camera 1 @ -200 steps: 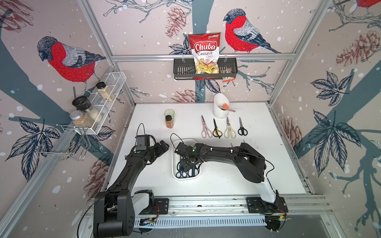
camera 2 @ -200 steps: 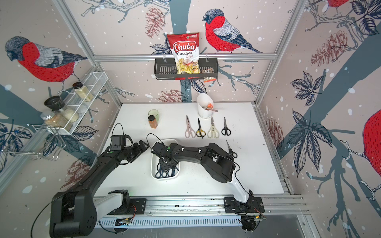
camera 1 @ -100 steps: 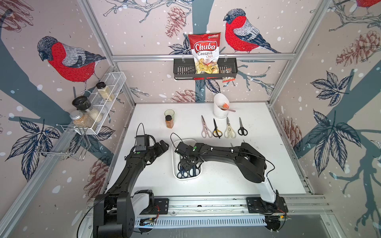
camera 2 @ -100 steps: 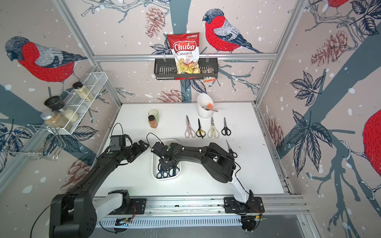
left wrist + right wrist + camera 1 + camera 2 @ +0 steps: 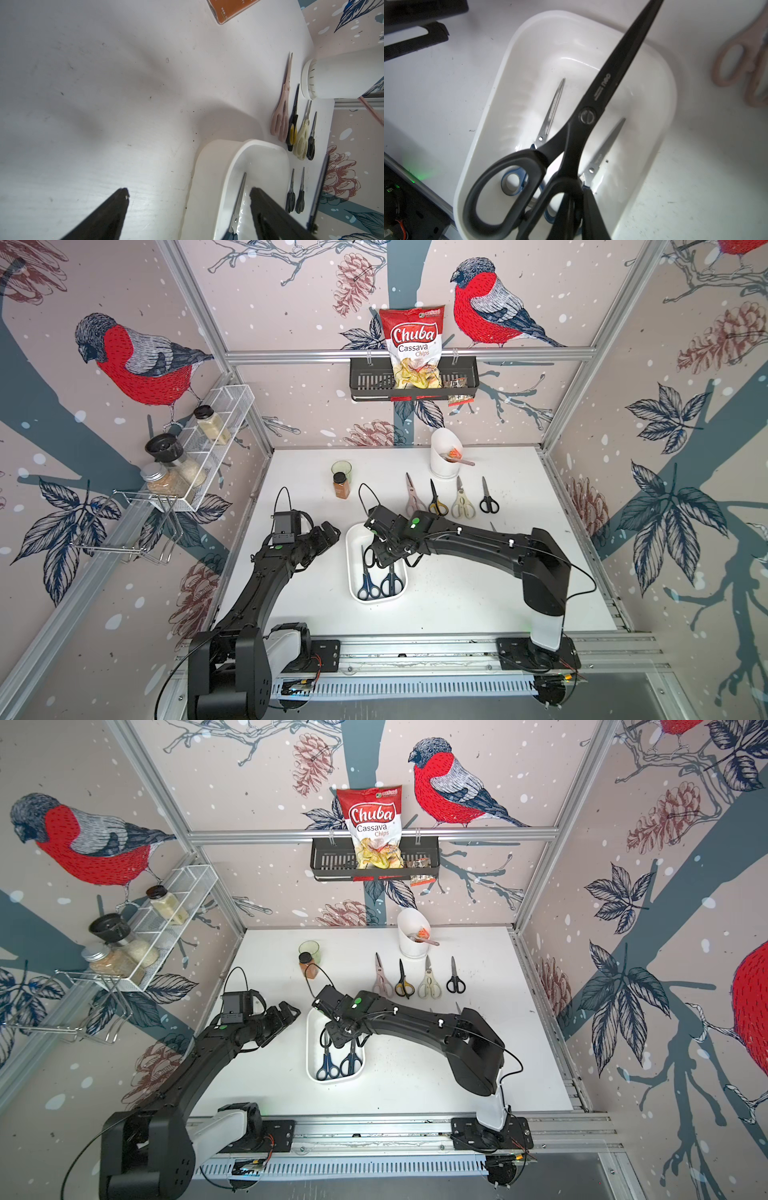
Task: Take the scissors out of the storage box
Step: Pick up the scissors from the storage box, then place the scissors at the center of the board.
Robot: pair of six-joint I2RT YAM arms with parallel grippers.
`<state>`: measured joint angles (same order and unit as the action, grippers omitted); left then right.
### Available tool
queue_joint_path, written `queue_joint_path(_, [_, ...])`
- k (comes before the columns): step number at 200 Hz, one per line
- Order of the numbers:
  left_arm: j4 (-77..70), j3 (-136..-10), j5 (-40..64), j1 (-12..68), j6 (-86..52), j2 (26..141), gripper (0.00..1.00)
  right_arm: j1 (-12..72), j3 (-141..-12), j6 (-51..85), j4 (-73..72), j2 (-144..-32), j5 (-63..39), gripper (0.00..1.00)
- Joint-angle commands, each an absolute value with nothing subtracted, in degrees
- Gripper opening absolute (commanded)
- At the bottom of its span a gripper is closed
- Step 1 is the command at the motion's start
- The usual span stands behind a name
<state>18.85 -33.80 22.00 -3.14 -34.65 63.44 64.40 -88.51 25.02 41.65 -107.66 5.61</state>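
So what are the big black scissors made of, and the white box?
The big black scissors look like metal with a matte black coating, given the thin flat blades and shiny pivot screw; handles probably plastic. The storage box looks like glossy white plastic: light glints off its smooth rounded walls.

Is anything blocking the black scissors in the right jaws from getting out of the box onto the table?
Nothing visible does. The black scissors sit above the two blue pairs in the box, and bare table lies beside it.
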Motion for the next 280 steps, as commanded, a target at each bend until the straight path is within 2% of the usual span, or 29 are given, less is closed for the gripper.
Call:
queue_joint_path(1, [20.35, -35.31, 21.39, -3.19, -33.01, 63.50, 0.95, 62.25, -85.43, 21.82, 46.38, -103.82, 7.03, 0.00])
queue_joint_path(57, [21.90, -36.98, 20.85, -3.02, -31.36, 62.79, 0.95, 55.13, -72.34, 20.89, 52.05, -95.03, 6.80, 0.00])
queue_joint_path(112, [21.41, -36.89, 21.14, -2.00, -31.88, 62.84, 0.95, 50.24, -66.07, 18.00, 52.41, -93.86, 9.28, 0.00])
queue_joint_path(167, [21.68, -36.86, 20.80, -1.27, -31.83, 62.80, 0.95, 47.09, -66.80, 9.50, 52.09, -98.10, 11.13, 0.00])
queue_joint_path(275, [21.47, -35.75, 20.34, -1.16, -32.13, 62.31, 0.95, 46.05, -67.86, 6.20, 49.33, -107.81, 13.00, 0.00])
queue_joint_path(280, [21.52, -35.72, 20.30, -1.17, -32.13, 62.31, 0.95, 45.98, -67.77, 6.24, 49.32, -107.96, 13.06, 0.02])
